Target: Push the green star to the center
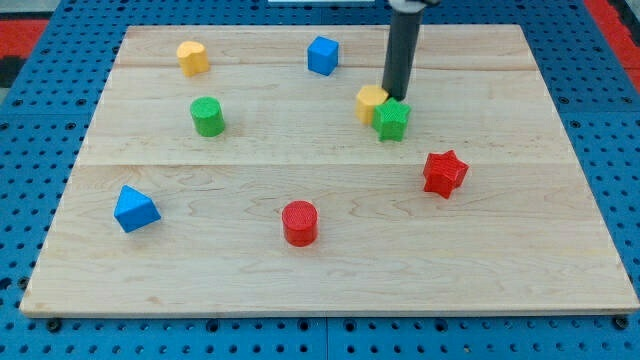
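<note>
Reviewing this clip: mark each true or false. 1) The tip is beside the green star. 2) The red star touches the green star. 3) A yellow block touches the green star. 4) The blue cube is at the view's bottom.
1) My tip is at the green star block: true.
2) False: the red star block lies apart, lower right.
3) True: the yellow block abuts it.
4) False: the blue cube is near the top.

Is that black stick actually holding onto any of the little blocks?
No, nothing is held. It is a bare rod; my tip only rests against the green star, at its upper edge, right beside a yellow block.
</note>
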Tool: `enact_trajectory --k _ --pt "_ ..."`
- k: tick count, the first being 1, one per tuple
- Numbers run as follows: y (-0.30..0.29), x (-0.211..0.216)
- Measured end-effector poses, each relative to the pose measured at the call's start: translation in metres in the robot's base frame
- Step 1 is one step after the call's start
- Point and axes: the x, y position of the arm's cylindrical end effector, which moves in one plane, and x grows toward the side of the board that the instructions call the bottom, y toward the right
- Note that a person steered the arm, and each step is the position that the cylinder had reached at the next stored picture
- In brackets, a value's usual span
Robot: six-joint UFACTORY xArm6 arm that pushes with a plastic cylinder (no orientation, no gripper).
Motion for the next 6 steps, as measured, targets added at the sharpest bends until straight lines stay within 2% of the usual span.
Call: enact_trajectory --k 2,3,5,6 --pt "0.065 0.042" --pt "0.051 0.064" --pt "-0.03 0.066" --pt "0.0 0.066"
